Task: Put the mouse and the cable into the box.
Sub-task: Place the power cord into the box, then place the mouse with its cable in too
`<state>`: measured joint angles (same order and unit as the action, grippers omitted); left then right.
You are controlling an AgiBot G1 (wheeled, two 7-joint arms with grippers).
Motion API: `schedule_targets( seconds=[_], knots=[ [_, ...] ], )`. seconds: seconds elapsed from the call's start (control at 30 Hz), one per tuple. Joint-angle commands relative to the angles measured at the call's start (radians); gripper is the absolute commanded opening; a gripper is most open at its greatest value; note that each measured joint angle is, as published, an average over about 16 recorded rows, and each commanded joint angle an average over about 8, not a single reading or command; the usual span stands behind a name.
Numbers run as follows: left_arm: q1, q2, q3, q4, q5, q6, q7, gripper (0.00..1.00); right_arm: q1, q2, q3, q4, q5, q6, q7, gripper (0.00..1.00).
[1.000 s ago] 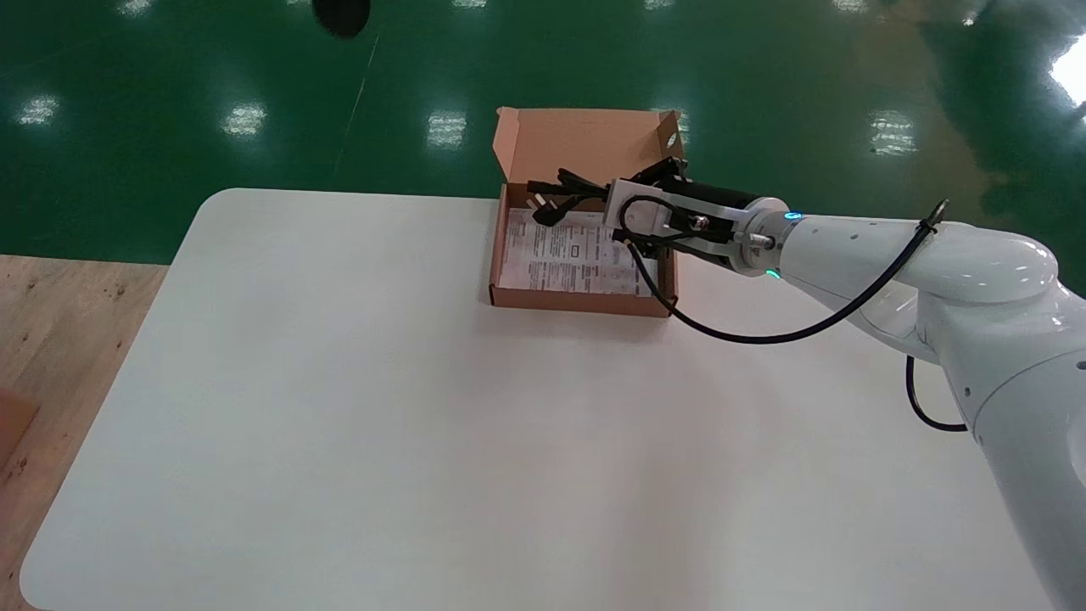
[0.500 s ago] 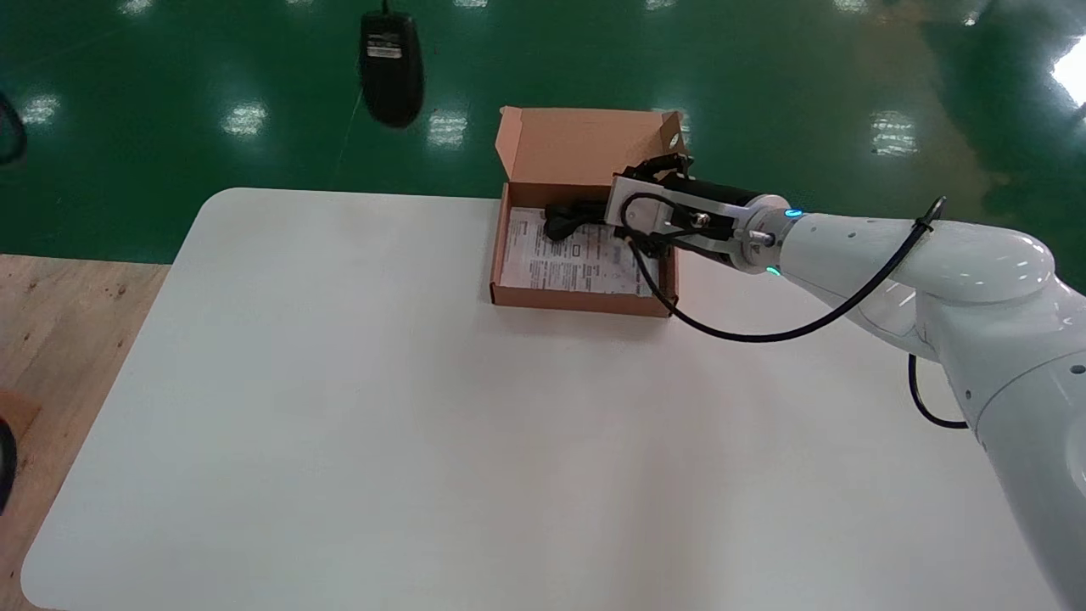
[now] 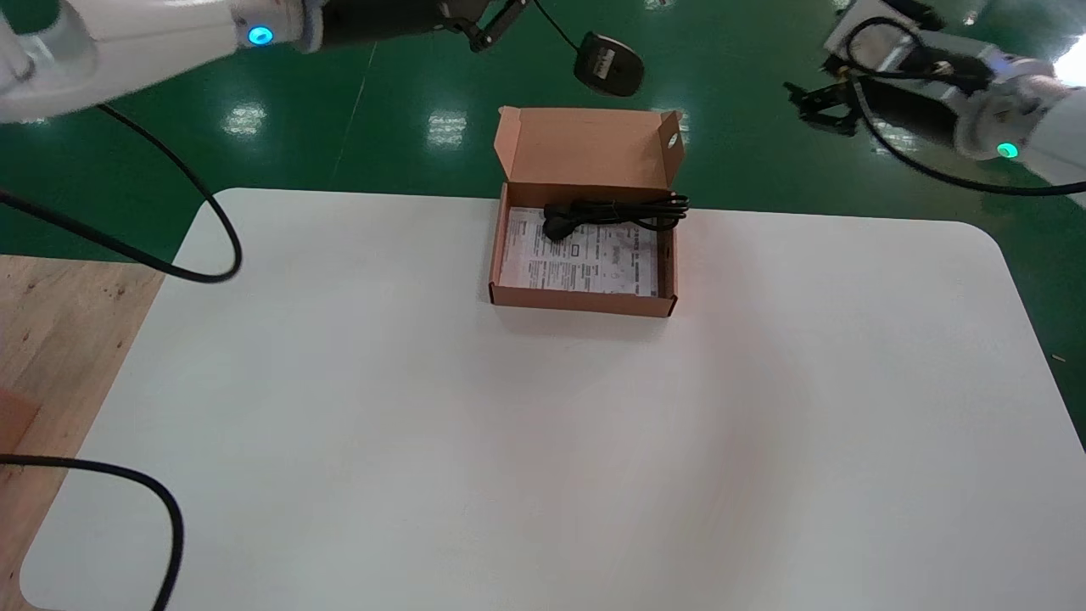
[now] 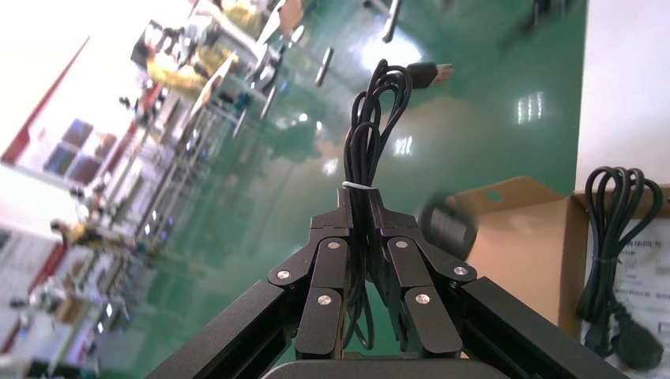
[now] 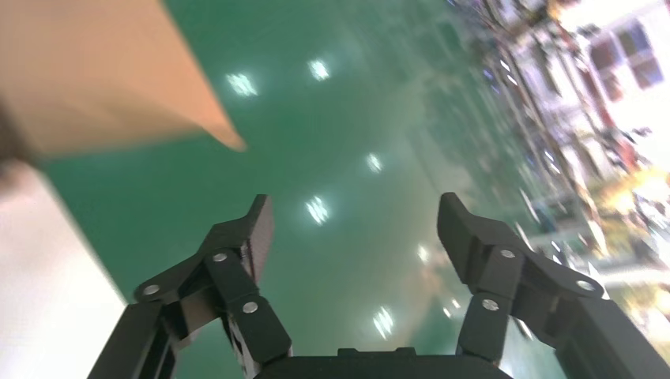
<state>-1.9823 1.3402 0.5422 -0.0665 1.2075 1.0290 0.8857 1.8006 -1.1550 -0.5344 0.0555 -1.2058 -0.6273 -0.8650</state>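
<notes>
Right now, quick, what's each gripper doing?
Left gripper: shut on the mouse cord, mouse dangling.
Right gripper: open, holding nothing.

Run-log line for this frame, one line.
left gripper shut on mouse cord, mouse dangling, not in box | cable in box, far end | right gripper open, empty, high far-right

Nothing legible: printed sheet (image 3: pixel 581 259) lying in the box (image 3: pixel 585 302) carries dense lines of print and small boxed figures too fine to read, and the pale label (image 3: pixel 603 59) on the dangling mouse (image 3: pixel 614 78) is equally unreadable.
</notes>
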Motion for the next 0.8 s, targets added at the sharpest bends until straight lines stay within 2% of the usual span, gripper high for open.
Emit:
schedule_targets(
  seconds=[0.03,0.17,0.37,0.8],
  knots=[
    [0.032,0.024,-0.011,0.003,-0.014,-0.042,0.004,0.0,0.019,0.038,0.008,-0.012,0.01,-0.011,-0.001,1.0],
    [0.122,0.033,0.002,-0.082,-0.042,-0.075,-0.027,0.0,0.025,0.093,0.008,-0.034,0.009,-0.001,-0.016,1.0],
    [0.236,0.033,0.082,-0.197,-0.084,-0.105,-0.113,0.0,0.005,0.144,0.004,-0.06,0.002,0.001,-0.03,1.0],
    [0.298,0.029,0.23,-0.257,-0.157,-0.164,-0.219,0.0,-0.019,0.185,-0.006,-0.065,-0.013,-0.044,-0.029,1.0]
  ],
)
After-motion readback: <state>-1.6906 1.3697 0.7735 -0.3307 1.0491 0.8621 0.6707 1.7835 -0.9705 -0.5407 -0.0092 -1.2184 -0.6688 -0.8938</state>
